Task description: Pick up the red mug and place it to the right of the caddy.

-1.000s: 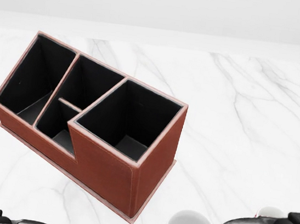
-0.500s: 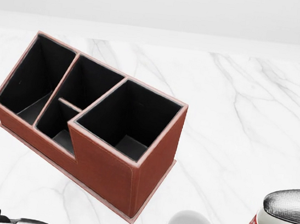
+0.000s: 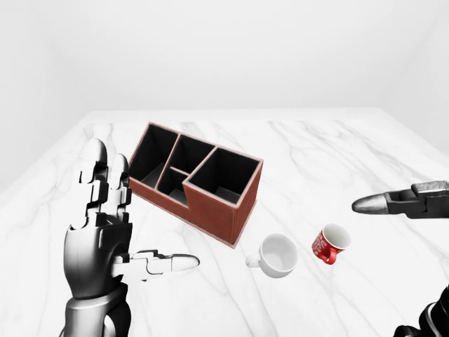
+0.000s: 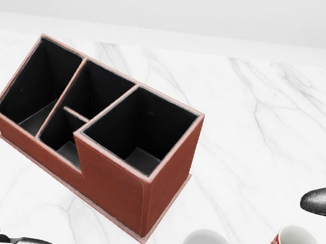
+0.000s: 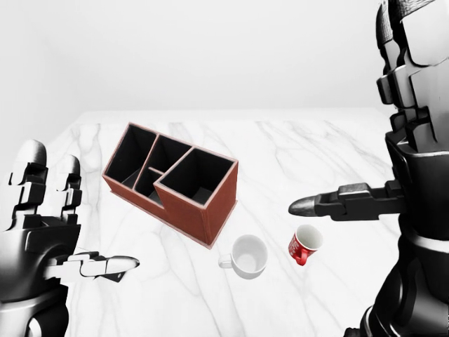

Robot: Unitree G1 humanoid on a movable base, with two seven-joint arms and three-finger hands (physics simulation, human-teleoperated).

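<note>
— Hands?
— Right hand [image 5: 393, 126] spread open, empty, above red mug [image 3: 331, 243]; left hand [image 3: 98, 232] open, empty.
— Mug?
— Tilted on marble table [image 3: 316, 154], right of white cup [image 3: 277, 255], below-right of caddy [image 3: 195, 180]. White walls.

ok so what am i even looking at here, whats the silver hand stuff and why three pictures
These are computer-rendered views from three cameras on a humanoid robot's head, all looking out over its own arms. The silver and black shapes are its three-finger hands: the left hand stands open with its fingers up, and the right hand is open too, one finger pointing sideways above the table. Neither holds anything. On the white marble table sit a brown caddy with empty black compartments, a white mug and a red mug tilted over, apart from both hands. The head view is closer in; the two eye views are wider and nearly alike.
</note>
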